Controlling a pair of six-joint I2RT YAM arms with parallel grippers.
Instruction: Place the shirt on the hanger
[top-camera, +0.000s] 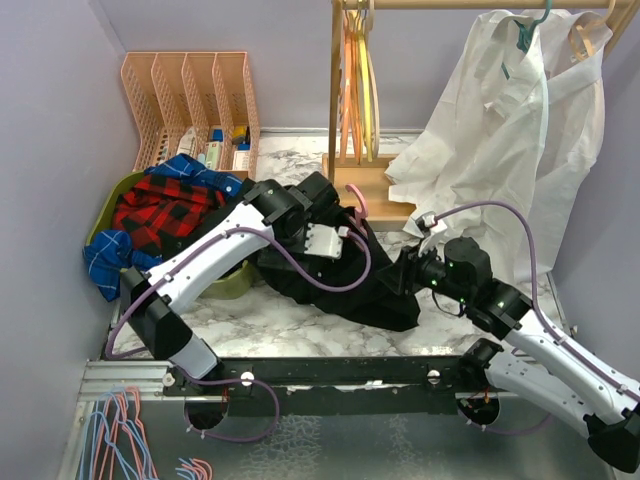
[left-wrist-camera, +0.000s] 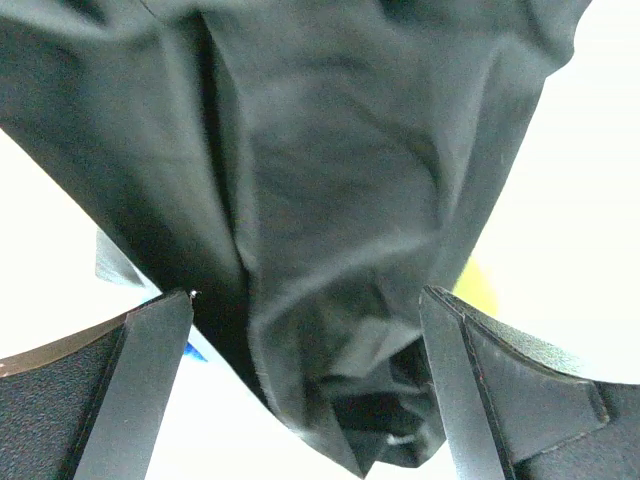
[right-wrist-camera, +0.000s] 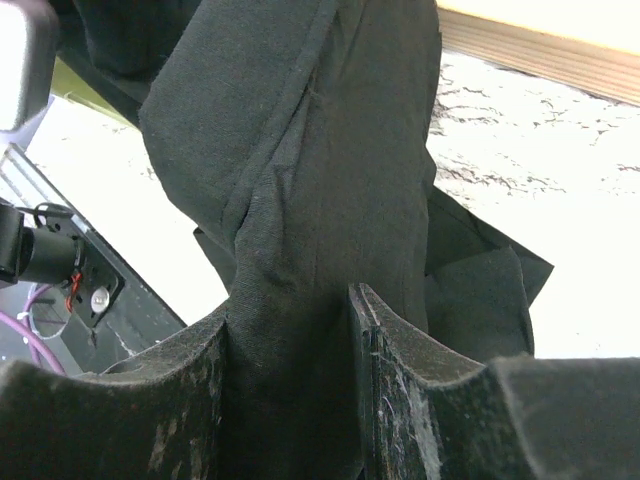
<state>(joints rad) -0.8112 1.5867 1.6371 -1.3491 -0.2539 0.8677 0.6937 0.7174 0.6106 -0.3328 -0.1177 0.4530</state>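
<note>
The black shirt (top-camera: 345, 285) lies bunched on the marble table between the two arms. A curved piece of the pink hanger (top-camera: 357, 203) sticks up just behind it; the remainder is hidden. My left gripper (top-camera: 345, 232) sits over the shirt's top edge. In the left wrist view the left gripper (left-wrist-camera: 305, 310) has its jaws wide apart, with a fold of the shirt (left-wrist-camera: 330, 200) hanging between them. My right gripper (top-camera: 405, 270) is at the shirt's right edge. In the right wrist view the right gripper (right-wrist-camera: 290, 310) is shut on a fold of the shirt (right-wrist-camera: 300, 150).
A wooden rack (top-camera: 336, 90) at the back holds orange and yellow hangers (top-camera: 357, 80) and white shirts (top-camera: 510, 130). A green basket (top-camera: 105, 215) with a red-and-black plaid garment (top-camera: 165, 215) stands at the left, behind it a pink organiser (top-camera: 190, 100). Spare hangers (top-camera: 115, 440) lie bottom left.
</note>
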